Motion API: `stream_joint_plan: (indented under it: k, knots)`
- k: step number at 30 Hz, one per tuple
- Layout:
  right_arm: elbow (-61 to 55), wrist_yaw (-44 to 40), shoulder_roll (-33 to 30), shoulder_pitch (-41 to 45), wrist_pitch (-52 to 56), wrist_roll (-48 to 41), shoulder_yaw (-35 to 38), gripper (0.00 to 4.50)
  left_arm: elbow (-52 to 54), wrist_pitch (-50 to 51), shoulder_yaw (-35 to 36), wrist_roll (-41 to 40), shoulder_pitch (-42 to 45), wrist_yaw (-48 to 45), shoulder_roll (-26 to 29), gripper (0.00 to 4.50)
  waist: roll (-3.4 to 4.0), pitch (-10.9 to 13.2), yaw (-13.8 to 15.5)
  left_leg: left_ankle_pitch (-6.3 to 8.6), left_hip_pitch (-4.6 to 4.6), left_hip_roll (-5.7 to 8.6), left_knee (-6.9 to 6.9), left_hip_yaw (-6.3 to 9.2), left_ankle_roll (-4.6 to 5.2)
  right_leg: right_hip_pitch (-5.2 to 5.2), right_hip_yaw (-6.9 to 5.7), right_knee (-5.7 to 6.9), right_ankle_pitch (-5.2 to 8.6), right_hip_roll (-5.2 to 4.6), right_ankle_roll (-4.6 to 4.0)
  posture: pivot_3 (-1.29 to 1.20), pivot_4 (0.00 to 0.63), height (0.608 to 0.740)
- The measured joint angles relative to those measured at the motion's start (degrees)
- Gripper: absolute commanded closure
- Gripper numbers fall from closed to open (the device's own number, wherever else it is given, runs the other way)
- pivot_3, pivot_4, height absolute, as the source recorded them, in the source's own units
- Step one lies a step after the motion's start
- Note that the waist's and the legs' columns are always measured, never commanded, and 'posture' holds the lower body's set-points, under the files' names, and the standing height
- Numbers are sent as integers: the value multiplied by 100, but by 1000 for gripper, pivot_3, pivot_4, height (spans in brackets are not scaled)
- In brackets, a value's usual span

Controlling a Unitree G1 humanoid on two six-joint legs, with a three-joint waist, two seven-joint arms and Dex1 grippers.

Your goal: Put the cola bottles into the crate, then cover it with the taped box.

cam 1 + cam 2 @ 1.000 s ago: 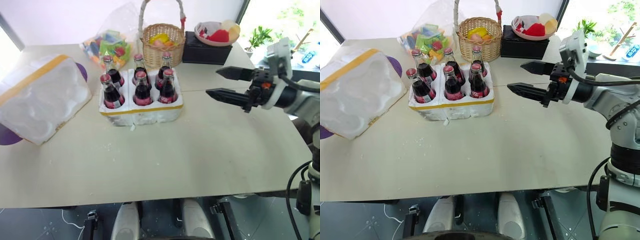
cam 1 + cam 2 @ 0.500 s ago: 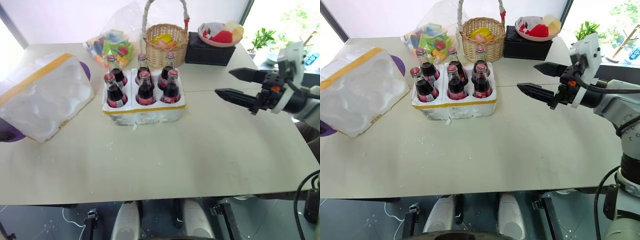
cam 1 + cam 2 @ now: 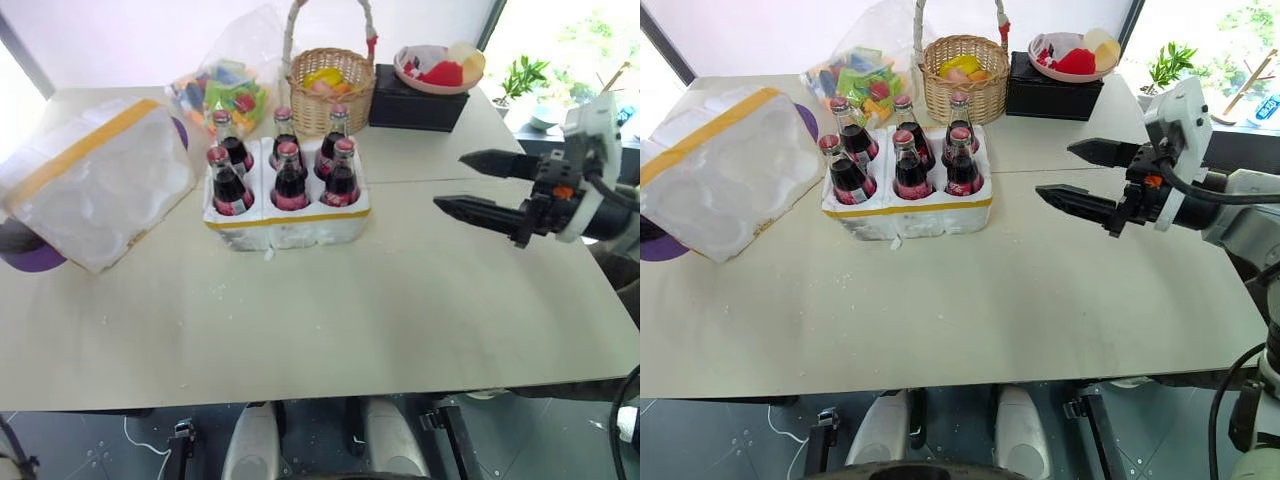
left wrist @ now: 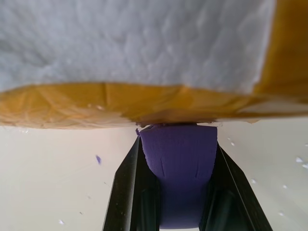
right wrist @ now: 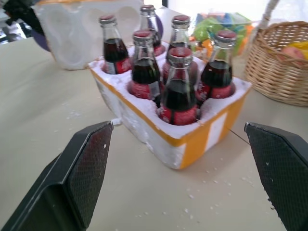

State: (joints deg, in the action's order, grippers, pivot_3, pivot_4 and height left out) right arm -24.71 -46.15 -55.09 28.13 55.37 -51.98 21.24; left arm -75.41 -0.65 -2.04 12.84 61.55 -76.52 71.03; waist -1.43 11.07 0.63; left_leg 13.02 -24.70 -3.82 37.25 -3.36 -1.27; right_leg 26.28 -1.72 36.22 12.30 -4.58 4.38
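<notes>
On the table's left side the taped box lies tilted, its purple strap pinched by the left gripper. Right of it the crate holds all six cola bottles. Right gripper hangs open, empty. Covering comes next: lift and turn the box over them.

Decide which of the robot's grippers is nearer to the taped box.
Left. The left gripper sits right at the taped box, its fingers shut just under the yellow-taped rim. The right gripper hangs open far across the table, beyond the crate.
</notes>
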Motion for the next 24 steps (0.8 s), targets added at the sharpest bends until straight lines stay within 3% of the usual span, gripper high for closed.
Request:
stream_joint_plan:
  k: [6,14,24]
  knots:
    - [11,292,34,-9,-75,-20,-3,0,483,-1240,491,-313,221,1387,-60,3971,-12,0,21,0,-4,2,12,2,0,-8,0,0,-3,-4,4,0,150,740]
    - [80,429,193,72,-115,-68,-158,0,2206,-3046,642,-531,290,2706,-964,3971,-13,-1,-13,0,-4,3,33,2,0,-22,5,-1,-17,-3,25,0,150,740]
    - [39,665,304,-111,-117,-131,-125,0,3663,-3854,-87,860,-338,4186,-1216,3971,-10,-4,8,0,0,2,33,2,1,-26,7,1,-17,0,26,0,150,740]
